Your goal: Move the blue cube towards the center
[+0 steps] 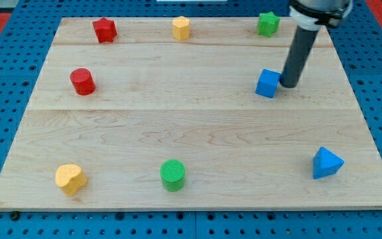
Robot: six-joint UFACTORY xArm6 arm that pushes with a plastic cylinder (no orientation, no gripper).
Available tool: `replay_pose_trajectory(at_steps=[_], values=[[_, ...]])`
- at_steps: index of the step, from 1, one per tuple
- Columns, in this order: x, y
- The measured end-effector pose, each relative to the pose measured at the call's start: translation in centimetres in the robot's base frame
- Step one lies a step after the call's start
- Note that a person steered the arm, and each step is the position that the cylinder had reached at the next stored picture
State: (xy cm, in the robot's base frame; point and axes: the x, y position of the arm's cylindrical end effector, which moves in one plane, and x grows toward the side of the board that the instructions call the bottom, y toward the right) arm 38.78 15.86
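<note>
Blue cube [267,83] sits upright, my tip [288,85] touching its right side; no claw

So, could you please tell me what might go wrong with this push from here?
My tip sits right beside the small blue cube, on its right, toward its upper corner. An off-centre push there could spin the cube so it slips off the rod rather than sliding leftward to the centre of the wooden board.
</note>
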Motion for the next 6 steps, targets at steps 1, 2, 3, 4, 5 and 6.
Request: replay_pose_trajectory(at_steps=[1,2,3,4,5,6], values=[[0.0,-2.1],[0.2,-3.0],[0.3,-3.0],[0.3,-3.0],[3.5,-4.5],[6.1,-9.2]])
